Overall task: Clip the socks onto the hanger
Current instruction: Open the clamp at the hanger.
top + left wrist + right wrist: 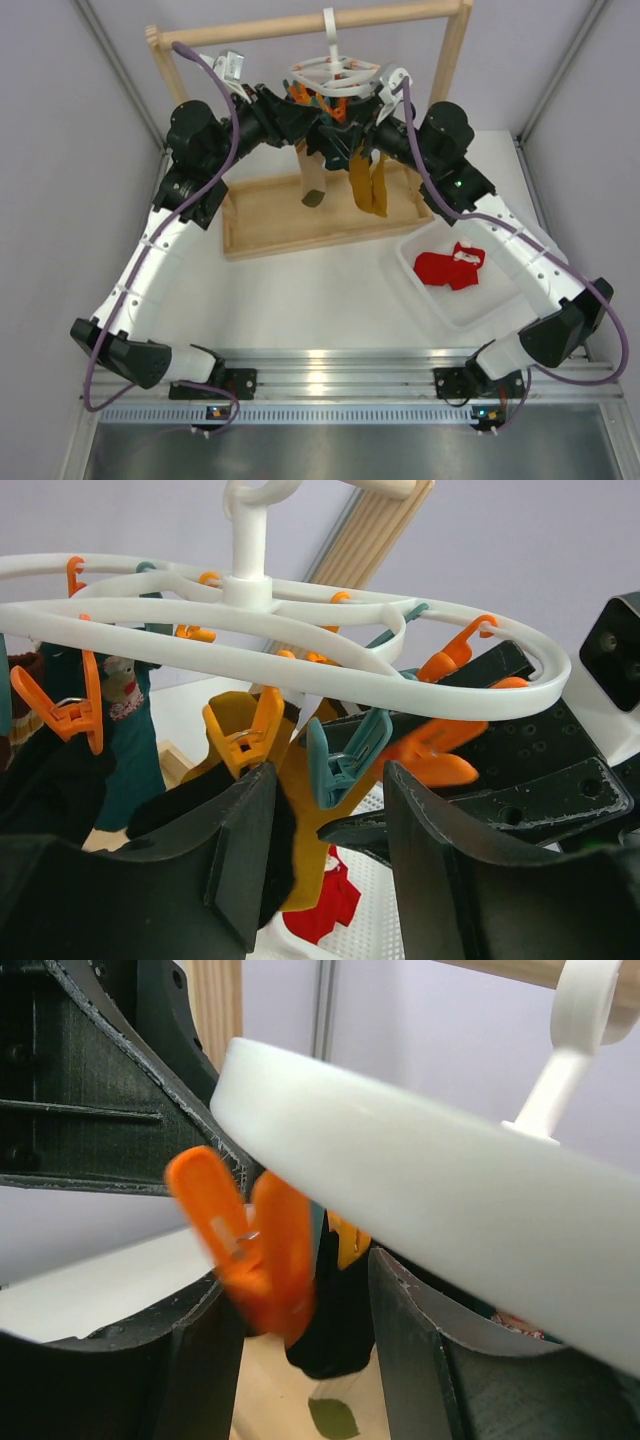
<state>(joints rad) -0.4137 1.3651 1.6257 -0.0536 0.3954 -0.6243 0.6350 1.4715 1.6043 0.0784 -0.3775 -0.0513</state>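
The white ring hanger (335, 72) hangs by its hook from the wooden rack bar, with orange and teal clips under it (300, 630). Both grippers are raised just beneath it. My left gripper (325, 810) is open, with a teal clip (345, 752) and a mustard sock between its fingers. A black sock (60, 780) hangs at its left. My right gripper (300, 1310) is open around a blurred orange clip (255, 1245), and a black sock (335, 1330) hangs just behind it. Two red socks (450, 266) lie in the white basket (412, 262).
A mustard pair (367, 185) and a striped sock (312, 180) hang from the hanger over the wooden tray (260, 225). The wooden rack frame (455, 60) stands around the hanger. The right arm's body (560, 760) is close beside my left gripper.
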